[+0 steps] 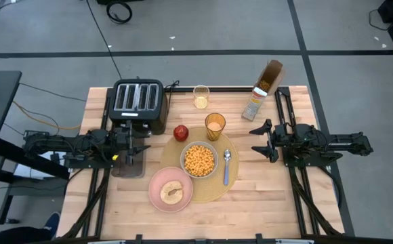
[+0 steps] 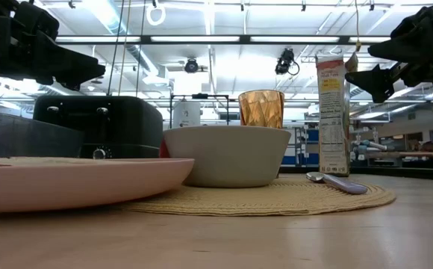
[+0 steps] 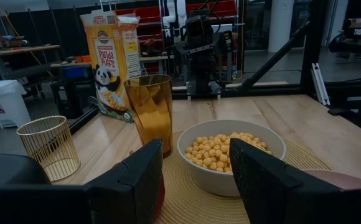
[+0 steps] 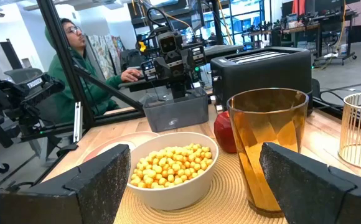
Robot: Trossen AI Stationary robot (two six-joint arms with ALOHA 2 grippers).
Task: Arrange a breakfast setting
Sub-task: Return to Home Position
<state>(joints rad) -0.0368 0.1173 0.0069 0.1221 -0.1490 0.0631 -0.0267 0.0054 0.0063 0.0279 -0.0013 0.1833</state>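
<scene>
In the high view we see the round tan mat [image 1: 213, 191] in the lower middle of the frame. The white bowl [image 1: 199, 160] sits at its centre, full of round yellow cereal. The spoon [image 1: 226, 166] lies on the mat just right of the bowl, scoop end toward the top of the frame. The amber glass [image 1: 215, 126] stands upright on the mat's upper edge, above and right of the bowl. The red apple [image 1: 181, 132] is at the mat's upper left edge, near the black toaster [image 1: 138, 104]. The pink plate [image 1: 157, 181] overlaps the mat's lower left edge, with a tan piece of food on it.

The left gripper [image 1: 137, 150] is at centre left, over a grey tub [image 1: 123, 167], jaws apart, holding nothing. The right gripper [image 1: 259, 140] is at centre right, clear of the mat, jaws wide and empty.

A cereal box [image 1: 263, 90] and a gold wire cup [image 1: 201, 97] stand along the table's upper edge.
</scene>
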